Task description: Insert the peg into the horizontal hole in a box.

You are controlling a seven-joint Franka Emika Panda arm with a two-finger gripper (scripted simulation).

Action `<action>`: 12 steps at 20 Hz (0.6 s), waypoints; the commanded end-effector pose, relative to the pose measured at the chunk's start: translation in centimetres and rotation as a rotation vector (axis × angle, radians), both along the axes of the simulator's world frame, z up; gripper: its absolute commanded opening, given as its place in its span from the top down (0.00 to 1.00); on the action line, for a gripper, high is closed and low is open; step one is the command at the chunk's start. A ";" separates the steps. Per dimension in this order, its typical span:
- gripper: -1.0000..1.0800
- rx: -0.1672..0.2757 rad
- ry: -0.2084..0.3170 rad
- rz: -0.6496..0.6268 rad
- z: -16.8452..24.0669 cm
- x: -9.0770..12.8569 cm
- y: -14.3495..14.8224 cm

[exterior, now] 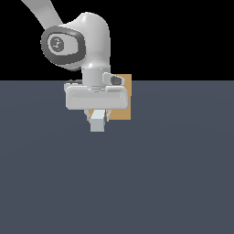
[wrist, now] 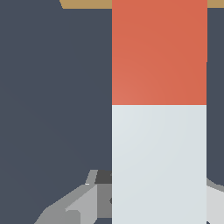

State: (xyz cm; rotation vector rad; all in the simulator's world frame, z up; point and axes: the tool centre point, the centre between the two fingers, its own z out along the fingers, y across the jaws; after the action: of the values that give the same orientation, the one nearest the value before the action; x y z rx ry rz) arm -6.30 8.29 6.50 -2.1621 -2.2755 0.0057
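My gripper (exterior: pixel 98 114) is shut on the peg and holds it level, pointing at the box (exterior: pixel 124 98). In the exterior view only the peg's pale grey-white end (exterior: pixel 98 122) shows below the hand, which covers much of the tan box behind it. In the wrist view the peg fills the middle: the pale part (wrist: pixel 159 162) lies between my fingers (wrist: pixel 76 205), and the red-orange end (wrist: pixel 159 52) reaches toward the box's tan edge (wrist: pixel 83 3) at the frame border. The hole is hidden behind the peg and hand. I cannot tell whether the tip is inside it.
A flat dark grey-blue table (exterior: pixel 173 173) lies under the box and arm. The white arm (exterior: pixel 87 41) rises toward the exterior view's left. Nothing else shows on the surface.
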 end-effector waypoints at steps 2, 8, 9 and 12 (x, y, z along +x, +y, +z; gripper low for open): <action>1.00 0.002 -0.007 0.001 0.3 0.3 0.1; 1.00 0.001 -0.004 0.001 0.1 0.1 0.4; 1.00 0.001 -0.004 0.001 0.1 0.1 0.7; 1.00 0.001 -0.004 0.001 0.2 0.0 1.8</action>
State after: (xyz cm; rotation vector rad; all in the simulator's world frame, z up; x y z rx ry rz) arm -6.35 9.44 6.51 -2.1626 -2.2752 0.0046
